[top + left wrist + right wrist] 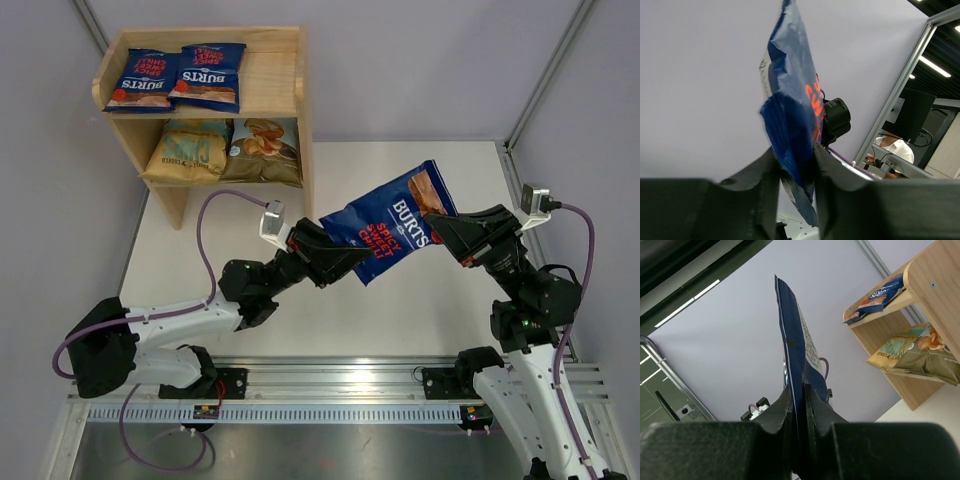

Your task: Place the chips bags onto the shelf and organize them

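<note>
Left gripper (348,260) and right gripper (438,228) pinch Burts bag (395,225); shelf (268,80) holds four.

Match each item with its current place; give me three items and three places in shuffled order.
Items:
1. lone Burts bag
2. pair of Burts bags
3. two large bags

Places:
A. lower tier of the shelf
B. in mid-air, off the shelf
C. top tier of the shelf

Pairs: 1-B, 2-C, 3-A

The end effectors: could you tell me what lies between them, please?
A dark-blue Burts bag, one end in each, as the top external view shows.
</note>
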Robot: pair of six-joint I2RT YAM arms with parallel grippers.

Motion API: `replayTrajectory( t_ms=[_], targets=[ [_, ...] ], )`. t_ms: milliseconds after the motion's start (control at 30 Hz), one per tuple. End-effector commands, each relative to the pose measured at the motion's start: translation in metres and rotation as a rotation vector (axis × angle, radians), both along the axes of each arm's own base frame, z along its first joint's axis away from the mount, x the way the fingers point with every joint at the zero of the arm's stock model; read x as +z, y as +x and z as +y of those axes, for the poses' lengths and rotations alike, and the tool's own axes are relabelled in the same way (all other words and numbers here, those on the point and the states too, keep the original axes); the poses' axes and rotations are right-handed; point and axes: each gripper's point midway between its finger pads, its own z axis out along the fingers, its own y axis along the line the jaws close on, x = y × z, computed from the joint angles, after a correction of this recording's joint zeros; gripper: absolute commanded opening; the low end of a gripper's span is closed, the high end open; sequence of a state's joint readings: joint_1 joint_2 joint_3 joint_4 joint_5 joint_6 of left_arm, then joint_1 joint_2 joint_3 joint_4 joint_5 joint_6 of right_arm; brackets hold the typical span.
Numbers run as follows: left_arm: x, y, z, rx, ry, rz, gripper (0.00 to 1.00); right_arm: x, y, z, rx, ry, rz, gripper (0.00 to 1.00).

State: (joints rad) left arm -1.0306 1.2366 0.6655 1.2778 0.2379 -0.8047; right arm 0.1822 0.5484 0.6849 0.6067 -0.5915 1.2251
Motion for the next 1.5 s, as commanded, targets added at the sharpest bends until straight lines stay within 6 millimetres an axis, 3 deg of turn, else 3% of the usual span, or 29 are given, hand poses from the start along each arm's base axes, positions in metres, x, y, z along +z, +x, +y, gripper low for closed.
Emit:
replayTrajectory(
  t_ms=[0, 67, 100, 133, 200, 233, 267, 300, 333, 400, 433, 467, 500, 533, 567, 600, 633, 667, 733, 767, 833, 867, 933, 1000, 1100, 1133, 1167, 1300, 1467],
  targets=[
    [0.04, -0.009, 0.02, 0.031, -0.118, -0.082, 0.23, 0.009, -0.009, -0.002, -0.005, 0.009, -0.054, 0.02],
    [0.037, -0.004, 0.02, 0.054, -0.102, -0.055, 0.16, 0.006, -0.004, -0.003, -0.047, -0.029, -0.041, 0.07],
    [0.032, -0.001, 0.021, 0.066, -0.091, -0.038, 0.14, 0.005, -0.003, -0.003, -0.07, -0.05, -0.036, 0.29],
    [0.031, 0.004, 0.024, 0.096, -0.08, -0.005, 0.11, 0.017, -0.006, -0.008, -0.112, -0.057, -0.054, 0.39],
    [0.026, 0.011, 0.029, 0.131, -0.055, 0.027, 0.06, 0.004, 0.008, -0.017, -0.239, -0.141, 0.008, 0.63],
    [0.017, 0.018, 0.03, 0.156, -0.022, 0.063, 0.04, 0.017, 0.003, -0.024, -0.291, -0.156, -0.01, 0.7],
    [0.025, 0.018, 0.042, 0.173, -0.036, 0.057, 0.03, -0.002, 0.012, -0.03, -0.354, -0.235, 0.061, 0.74],
    [0.027, 0.02, 0.048, 0.19, -0.038, 0.065, 0.02, -0.003, 0.014, -0.036, -0.401, -0.259, 0.079, 0.8],
    [0.021, 0.029, 0.05, 0.223, -0.002, 0.106, 0.01, 0.011, 0.011, -0.048, -0.474, -0.257, 0.074, 0.85],
    [0.034, 0.033, 0.073, 0.281, -0.017, 0.116, 0.01, -0.006, 0.019, -0.059, -0.552, -0.335, 0.154, 0.86],
    [0.022, 0.048, 0.076, 0.341, 0.036, 0.18, 0.01, -0.001, 0.016, -0.063, -0.572, -0.344, 0.155, 0.86],
    [0.043, 0.048, 0.096, 0.386, -0.001, 0.178, 0.01, -0.011, 0.018, -0.065, -0.581, -0.375, 0.191, 0.86],
    [0.047, 0.054, 0.105, 0.426, 0.005, 0.203, 0.01, -0.014, 0.018, -0.067, -0.591, -0.38, 0.202, 0.87],
    [0.03, 0.073, 0.114, 0.52, 0.072, 0.309, 0.01, -0.019, 0.018, -0.067, -0.591, -0.388, 0.219, 0.87],
    [0.052, 0.08, 0.134, 0.581, 0.039, 0.32, 0.01, -0.022, 0.018, -0.068, -0.591, -0.389, 0.226, 0.87],
    [0.039, 0.092, 0.147, 0.653, 0.079, 0.41, 0.01, -0.025, 0.019, -0.069, -0.6, -0.387, 0.236, 0.87],
    [0.046, 0.097, 0.16, 0.697, 0.072, 0.438, 0.01, -0.03, 0.02, -0.07, -0.602, -0.38, 0.252, 0.87],
    [0.067, 0.103, 0.183, 0.768, 0.03, 0.451, 0.01, -0.033, 0.02, -0.071, -0.604, -0.375, 0.263, 0.87],
    [0.055, 0.123, 0.206, 0.887, 0.066, 0.584, 0.01, -0.04, 0.022, -0.073, -0.611, -0.355, 0.294, 0.87],
    [0.076, 0.127, 0.226, 0.942, 0.016, 0.586, 0.01, -0.043, 0.022, -0.073, -0.61, -0.348, 0.305, 0.87],
    [0.069, 0.145, 0.233, 1.002, 0.037, 0.664, 0.02, -0.05, 0.023, -0.074, -0.607, -0.335, 0.332, 0.87],
    [0.085, 0.148, 0.247, 1.042, 0.003, 0.669, 0.02, -0.054, 0.025, -0.074, -0.607, -0.335, 0.345, 0.87],
    [0.084, 0.169, 0.245, 1.064, 0.002, 0.717, 0.02, -0.057, 0.024, -0.075, -0.605, -0.319, 0.361, 0.87],
    [0.102, 0.178, 0.254, 1.095, -0.042, 0.731, 0.02, -0.059, 0.022, -0.075, -0.604, -0.315, 0.37, 0.87],
    [0.099, 0.209, 0.247, 1.129, -0.021, 0.776, 0.02, -0.059, 0.018, -0.075, -0.6, -0.306, 0.374, 0.88],
    [0.114, 0.212, 0.247, 1.128, -0.045, 0.772, 0.02, -0.06, 0.016, -0.076, -0.6, -0.304, 0.374, 0.88],
    [0.105, 0.229, 0.24, 1.14, -0.02, 0.797, 0.01, -0.06, 0.014, -0.076, -0.599, -0.302, 0.373, 0.88],
    [0.101, 0.256, 0.231, 1.158, -0.029, 0.842, 0.0, -0.059, 0.008, -0.075, -0.586, -0.298, 0.37, 0.88],
    [0.112, 0.281, 0.217, 1.148, -0.022, 0.849, 0.0, -0.059, 0.003, -0.073, -0.569, -0.297, 0.368, 0.88]
  ],
)
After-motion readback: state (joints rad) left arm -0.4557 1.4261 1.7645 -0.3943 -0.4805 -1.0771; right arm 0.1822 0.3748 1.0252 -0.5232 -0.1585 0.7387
